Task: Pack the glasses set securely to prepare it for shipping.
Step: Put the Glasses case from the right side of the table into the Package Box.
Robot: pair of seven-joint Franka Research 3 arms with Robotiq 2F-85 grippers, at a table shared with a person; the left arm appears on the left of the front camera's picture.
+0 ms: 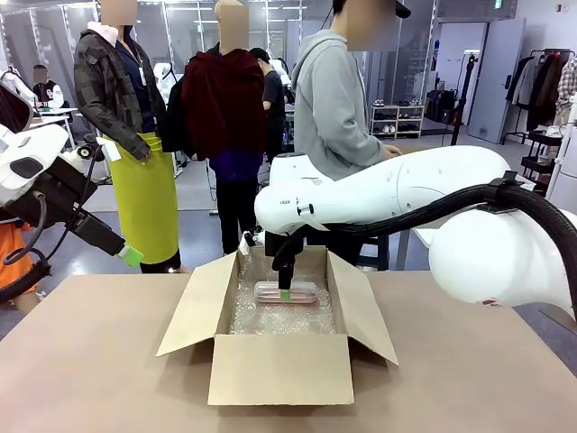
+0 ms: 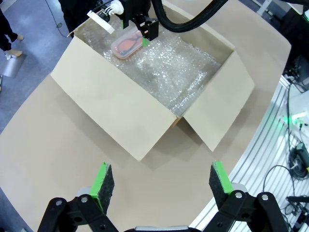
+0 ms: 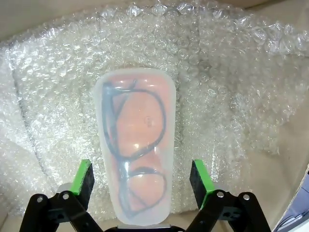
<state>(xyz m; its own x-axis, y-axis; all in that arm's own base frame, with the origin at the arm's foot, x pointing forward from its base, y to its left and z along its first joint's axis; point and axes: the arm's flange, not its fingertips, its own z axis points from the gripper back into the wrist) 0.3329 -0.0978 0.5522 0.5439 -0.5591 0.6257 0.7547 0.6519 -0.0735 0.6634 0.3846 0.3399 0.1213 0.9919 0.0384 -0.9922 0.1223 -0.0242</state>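
Observation:
A pale pink glasses case [image 3: 135, 159] with dark-framed glasses showing through its translucent lid lies flat on bubble wrap [image 3: 222, 82] in the brown cardboard box [image 1: 279, 368]. My right gripper [image 3: 141, 178] points down over it, open, with one green pad on each side of the case and a gap to both. From the front, the right gripper [image 1: 285, 287] hangs just above the pink case [image 1: 302, 292]. My left gripper [image 2: 161, 181] is open and holds nothing, off to the left of the box [image 2: 111, 101]. It sits raised at the table's left edge [image 1: 126, 251].
All the box's flaps [image 1: 194, 307] are folded outward. A person in a grey hoodie [image 1: 329, 99] stands at the far side behind the box. A white tag [image 2: 100, 21] hangs by the right wrist. The table edge [image 2: 251, 159] runs close to the box on one side.

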